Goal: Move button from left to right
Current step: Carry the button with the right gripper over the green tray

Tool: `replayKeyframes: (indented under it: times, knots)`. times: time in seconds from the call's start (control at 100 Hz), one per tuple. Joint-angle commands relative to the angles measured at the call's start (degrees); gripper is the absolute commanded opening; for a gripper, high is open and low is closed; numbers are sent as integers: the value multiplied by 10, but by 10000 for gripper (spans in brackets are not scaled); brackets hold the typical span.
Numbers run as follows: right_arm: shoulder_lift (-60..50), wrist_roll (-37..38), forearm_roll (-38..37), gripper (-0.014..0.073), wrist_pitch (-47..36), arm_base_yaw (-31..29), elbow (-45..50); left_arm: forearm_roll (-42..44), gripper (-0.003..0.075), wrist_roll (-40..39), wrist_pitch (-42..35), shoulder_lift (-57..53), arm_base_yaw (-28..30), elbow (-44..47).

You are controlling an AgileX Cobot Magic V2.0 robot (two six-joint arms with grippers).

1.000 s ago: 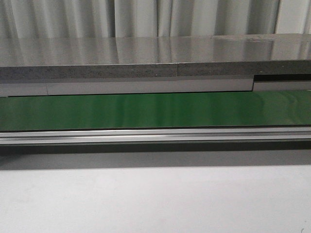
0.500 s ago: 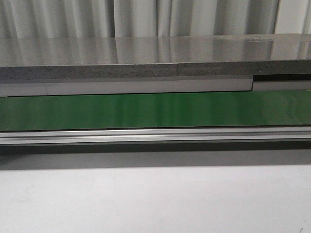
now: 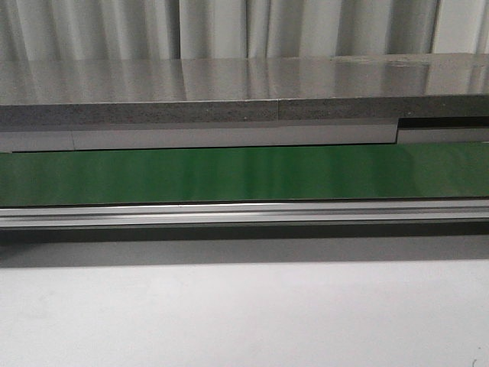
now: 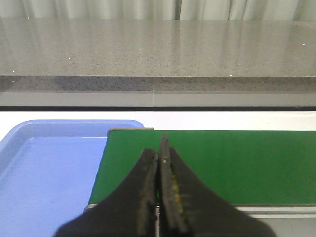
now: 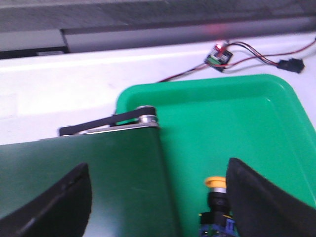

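Note:
The button (image 5: 216,192), with a yellow-orange cap on a black body, stands in the green tray (image 5: 222,118) in the right wrist view, just inside my right gripper's right finger (image 5: 261,197). My right gripper (image 5: 158,165) is open and empty, straddling the end of the green belt (image 5: 89,177) and the tray. My left gripper (image 4: 160,148) is shut with nothing between its fingers, over the other end of the belt (image 4: 237,163). In the front view the belt (image 3: 244,174) carries nothing, and neither gripper nor the button shows there.
A blue tray (image 4: 49,173) sits beside the belt's end in the left wrist view. A small circuit board with red and black wires (image 5: 218,55) lies on the white table beyond the green tray. A grey stone counter (image 3: 244,92) runs behind the belt.

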Motion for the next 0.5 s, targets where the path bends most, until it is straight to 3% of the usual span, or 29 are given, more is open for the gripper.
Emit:
replayKeyframes:
  times: [0.0, 0.2, 0.4, 0.49]
  knots:
    - [-72, 0, 8, 563, -41, 26, 15, -6, -20, -1, -44, 1, -5, -16]
    - [-210, 0, 22, 561, -54, 75, 96, -6, -20, -1, -44, 1, -5, -16]
    - [-360, 0, 23, 560, -13, 91, 175, -6, -20, -1, -44, 1, -5, -16]
    - [-424, 0, 23, 519, -2, 91, 208, -6, -20, -1, -44, 1, -5, -16]
